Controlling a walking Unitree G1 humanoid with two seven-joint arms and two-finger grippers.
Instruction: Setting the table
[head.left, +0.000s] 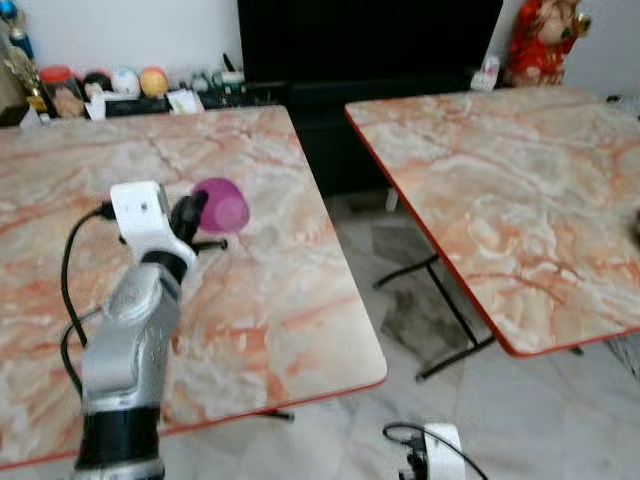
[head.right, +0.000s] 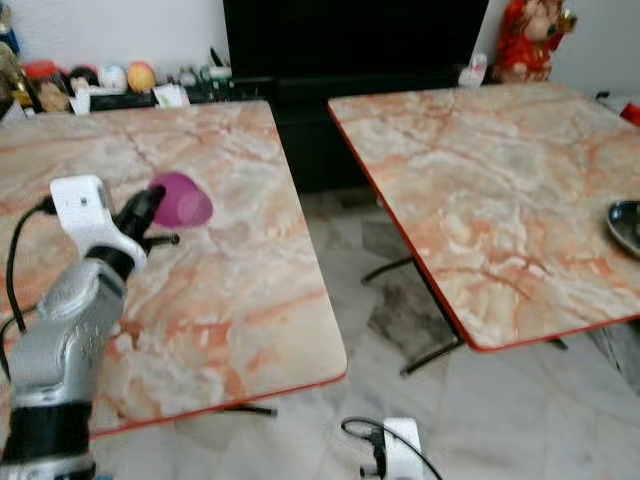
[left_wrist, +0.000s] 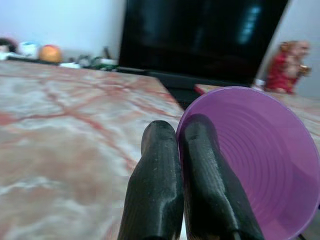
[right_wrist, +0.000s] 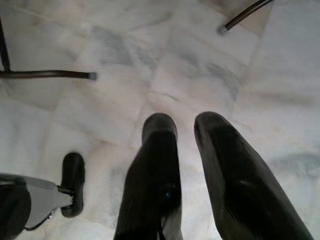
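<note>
Purple plastic cup (head.left: 222, 205), ribbed inside, tipped on its side above the left marble table (head.left: 280, 300); rim pinched between closed fingers of left claw (head.left: 190, 215). Right claw (right_wrist: 185, 130) slightly parted, empty, over floor (right_wrist: 200, 75)

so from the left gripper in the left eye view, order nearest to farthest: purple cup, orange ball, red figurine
1. purple cup, pinched in the left gripper over the left table.
2. orange ball, on the shelf behind that table.
3. red figurine, far right, behind the other table.
</note>
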